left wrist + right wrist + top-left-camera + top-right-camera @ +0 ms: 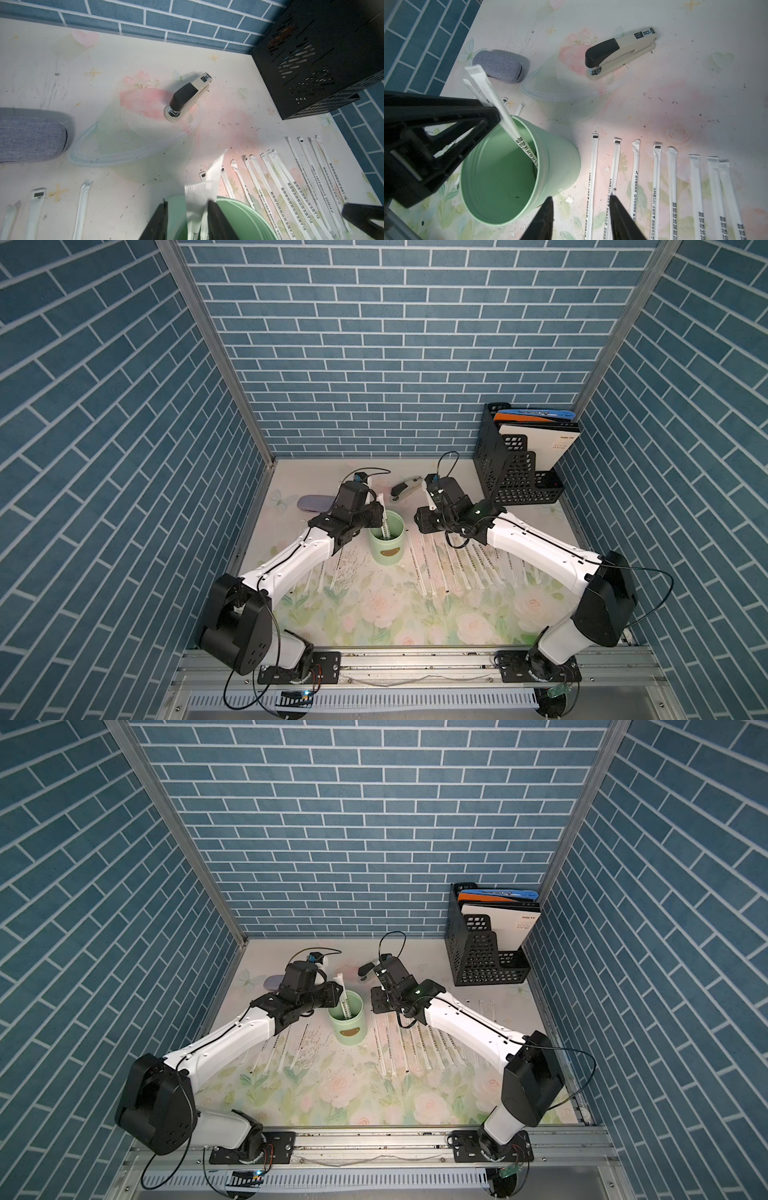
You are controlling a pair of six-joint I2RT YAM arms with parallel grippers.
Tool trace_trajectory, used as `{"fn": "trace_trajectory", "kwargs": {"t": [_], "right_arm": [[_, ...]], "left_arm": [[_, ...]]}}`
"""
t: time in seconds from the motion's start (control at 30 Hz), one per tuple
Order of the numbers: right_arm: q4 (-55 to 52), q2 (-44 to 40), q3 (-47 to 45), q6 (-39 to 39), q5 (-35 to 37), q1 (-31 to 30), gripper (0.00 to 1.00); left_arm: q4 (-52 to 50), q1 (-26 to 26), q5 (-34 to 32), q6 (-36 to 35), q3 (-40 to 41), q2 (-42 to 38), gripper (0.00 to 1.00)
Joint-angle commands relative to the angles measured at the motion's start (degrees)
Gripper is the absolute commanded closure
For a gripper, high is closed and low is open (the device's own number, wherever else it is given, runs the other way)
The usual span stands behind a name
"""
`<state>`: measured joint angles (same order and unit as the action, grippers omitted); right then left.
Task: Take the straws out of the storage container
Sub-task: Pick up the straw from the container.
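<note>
The storage container, a mint-green cup, stands upright mid-table. Two straws lean inside it and poke above the rim. My left gripper hovers over the rim, open. The two straws stand between its fingers, against one finger, with a gap to the other. My right gripper is open and empty, just right of the cup. Several more straws lie in a row right of the cup, and others lie left of it.
A stapler and a grey fabric case lie behind the cup. A black perforated file holder with books stands in the back right corner. Brick-patterned walls close in three sides.
</note>
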<state>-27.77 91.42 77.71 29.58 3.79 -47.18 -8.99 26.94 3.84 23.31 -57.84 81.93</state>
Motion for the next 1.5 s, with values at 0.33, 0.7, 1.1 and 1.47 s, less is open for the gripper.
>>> {"fn": "trace_trajectory", "kwargs": {"t": [0.33,0.7,1.1,1.47], "right_arm": [[1.0,-0.2,-0.8,-0.1,-0.6,0.2,0.56],[0.8,-0.5,-1.1,-0.1,-0.5,0.2,0.56],[0.9,-0.4,-1.0,-0.2,-0.6,0.2,0.56],[0.9,-0.5,-0.2,-0.5,-0.6,0.2,0.56]], "left_arm": [[-0.6,0.4,-1.3,-0.8,-1.8,0.1,0.69],[0.1,0.4,-0.3,-0.7,-3.1,1.8,0.77],[-0.1,0.4,-0.2,-0.8,-3.5,2.0,0.86],[-1.6,0.4,-0.1,-0.8,-6.1,1.0,0.9]]}}
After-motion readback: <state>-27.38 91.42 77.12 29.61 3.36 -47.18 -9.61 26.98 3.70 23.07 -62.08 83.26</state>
